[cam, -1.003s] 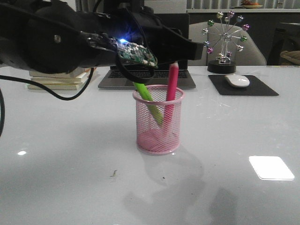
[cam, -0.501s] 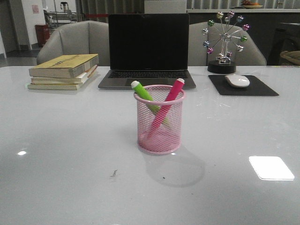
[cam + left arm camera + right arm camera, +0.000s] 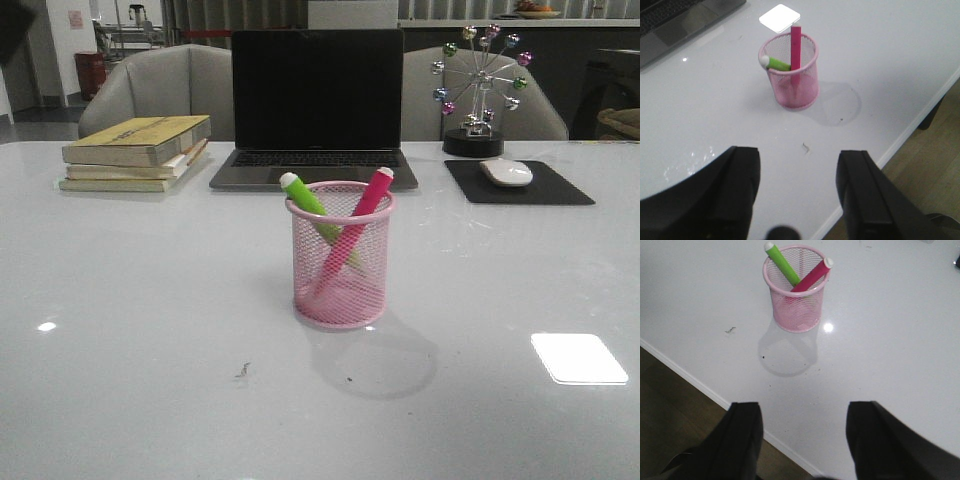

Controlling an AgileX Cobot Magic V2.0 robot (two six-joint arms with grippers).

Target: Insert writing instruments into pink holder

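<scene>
Since a second ago the arm has left frame centre; you see both pens crossed against the pink holder [image 3: 340,255] rim, left gripper [image 3: 799,190] and right gripper [image 3: 802,440] spread, empty.

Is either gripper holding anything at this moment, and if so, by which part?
Nothing is held. The left gripper and right gripper are both open and empty, away from the holder, where both pens stand.

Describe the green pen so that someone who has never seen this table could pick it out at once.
Start at the open laptop at the back of the white table; just in front of it stands a pink mesh holder. Two pens lean crossed inside it. The green pen is lime with a white tip, tilting toward the books, unlike the magenta pen leaning the other way.
</scene>
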